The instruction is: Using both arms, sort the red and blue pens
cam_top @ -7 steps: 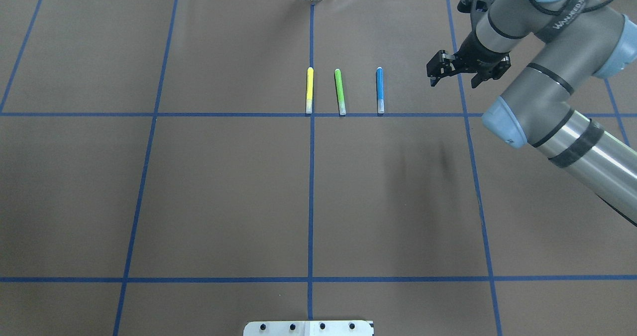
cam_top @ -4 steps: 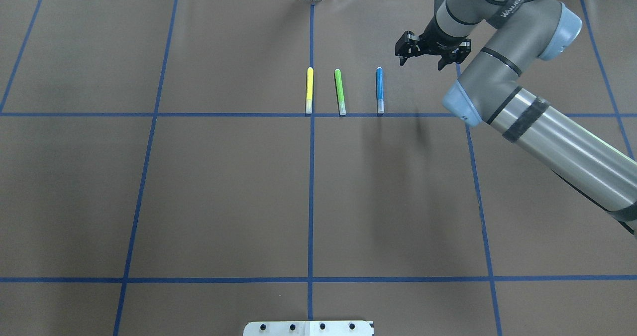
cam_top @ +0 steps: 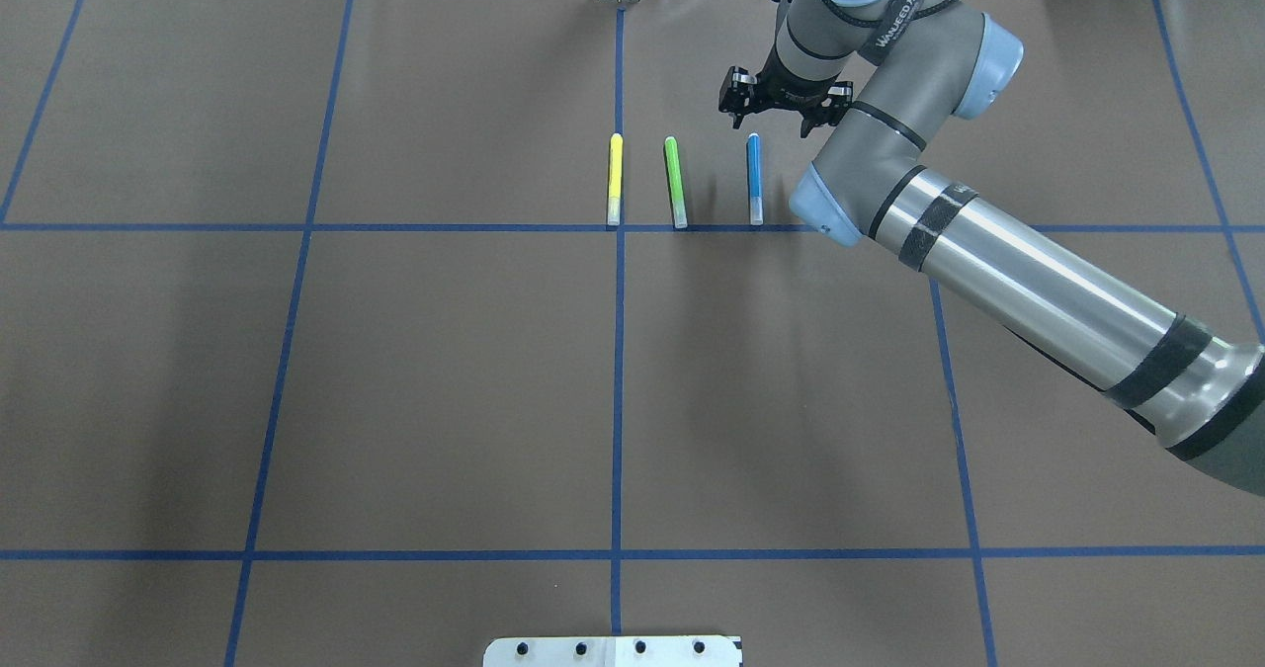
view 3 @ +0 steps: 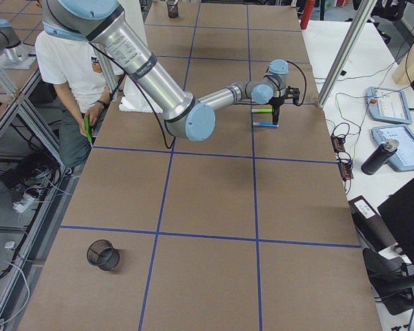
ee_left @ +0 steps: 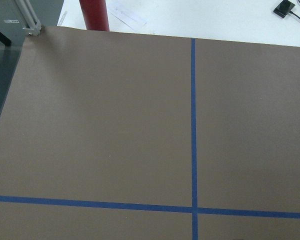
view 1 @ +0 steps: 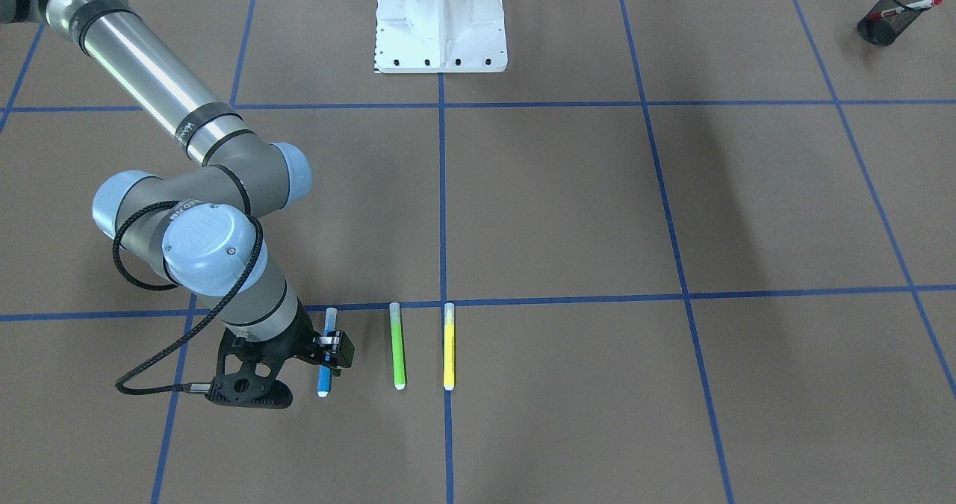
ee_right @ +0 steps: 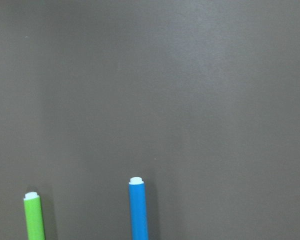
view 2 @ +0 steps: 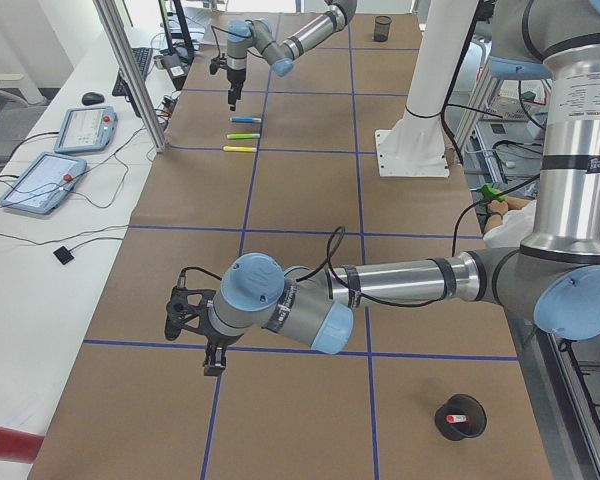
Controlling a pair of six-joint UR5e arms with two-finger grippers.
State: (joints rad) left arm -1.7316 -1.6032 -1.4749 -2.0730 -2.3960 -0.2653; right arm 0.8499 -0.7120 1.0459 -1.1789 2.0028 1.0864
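One red marker (view 1: 907, 4): it leans in the black mesh cup (view 1: 875, 28) close by the robot's left side, so we take red as sorted.
Second cup (view 3: 102, 254): this one stands on the robot's right and looks empty. We judge that blue belongs there.
Left gripper (view 2: 192, 348): it hangs over bare table on its own side with nothing seen in it. Its fingers are apart.
Row of pens: the yellow pen (cam_top: 614, 178), green pen (cam_top: 675, 181) and blue pen (cam_top: 754, 178) lie parallel and apart, their near ends at the tape line (cam_top: 445, 227).
Right gripper (cam_top: 769, 117): its fingers are spread and empty, pointing down over the blue pen, with no contact that we can see.
Change: in under a second it has swung in from well to the right of the row. No pen has moved.
Meaning: we think the approach is nearly done. What remains is to come down, close across the barrel and carry it off, leaving the green pen alone.
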